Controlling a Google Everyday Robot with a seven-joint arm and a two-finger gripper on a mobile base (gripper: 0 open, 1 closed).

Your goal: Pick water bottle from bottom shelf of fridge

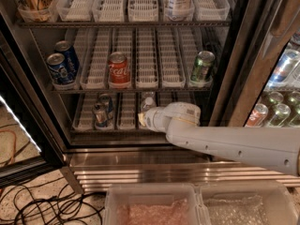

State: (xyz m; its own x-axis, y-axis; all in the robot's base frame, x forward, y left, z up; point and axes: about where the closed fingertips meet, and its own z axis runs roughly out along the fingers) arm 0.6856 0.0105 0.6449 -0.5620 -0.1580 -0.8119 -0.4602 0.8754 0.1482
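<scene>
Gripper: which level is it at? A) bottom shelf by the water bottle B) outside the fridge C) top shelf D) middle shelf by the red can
A: the gripper is at the bottom shelf, at the water bottle, below the red can.
</scene>
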